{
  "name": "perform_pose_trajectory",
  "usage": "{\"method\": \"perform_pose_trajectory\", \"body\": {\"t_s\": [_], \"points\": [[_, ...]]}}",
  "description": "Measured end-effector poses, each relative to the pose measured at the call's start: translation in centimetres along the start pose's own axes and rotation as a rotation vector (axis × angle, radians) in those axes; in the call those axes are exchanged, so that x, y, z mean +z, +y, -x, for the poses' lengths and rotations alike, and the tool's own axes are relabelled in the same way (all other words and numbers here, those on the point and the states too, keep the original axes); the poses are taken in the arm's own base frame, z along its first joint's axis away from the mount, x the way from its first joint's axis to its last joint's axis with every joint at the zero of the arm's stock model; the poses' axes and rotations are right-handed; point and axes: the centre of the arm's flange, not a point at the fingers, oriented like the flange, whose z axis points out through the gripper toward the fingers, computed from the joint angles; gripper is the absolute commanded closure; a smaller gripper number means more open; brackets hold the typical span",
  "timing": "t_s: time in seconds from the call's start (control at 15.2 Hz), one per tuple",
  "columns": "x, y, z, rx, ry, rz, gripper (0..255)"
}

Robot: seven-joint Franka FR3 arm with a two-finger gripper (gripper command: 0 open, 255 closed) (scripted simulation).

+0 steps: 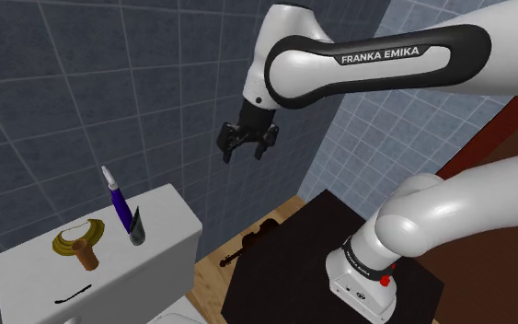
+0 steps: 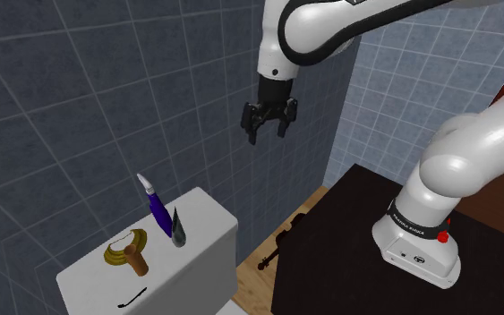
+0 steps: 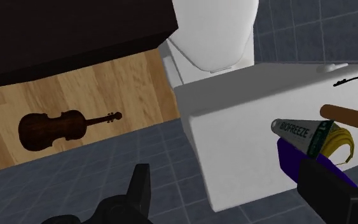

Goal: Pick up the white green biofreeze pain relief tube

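The gripper point(image 1: 246, 152) hangs high, its 2 fingers point(image 3: 140, 186) spread and empty; the Biofreeze tube point(image 1: 136, 226) on the toilet tank point(image 1: 166, 208) is not picked up yet.

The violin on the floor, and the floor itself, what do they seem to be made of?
The small dark brown violin looks like stained wood with a dull sheen, judging by its mottled brown body. The light tan floor looks like wood planks or laminate: straight grain streaks, matt finish.
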Motion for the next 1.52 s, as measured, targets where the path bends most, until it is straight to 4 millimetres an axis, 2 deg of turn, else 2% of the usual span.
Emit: {"method": "perform_pose_trajectory", "body": {"t_s": [0.79, 1.25, 1.52], "points": [[11.0, -10.6, -3.0, 0.229, -0.073, -0.023, 0], [17.2, -17.3, -6.0, 0.365, -0.116, -0.040, 0], [21.0, -20.4, -7.7, 0.442, -0.141, -0.048, 0]]}}
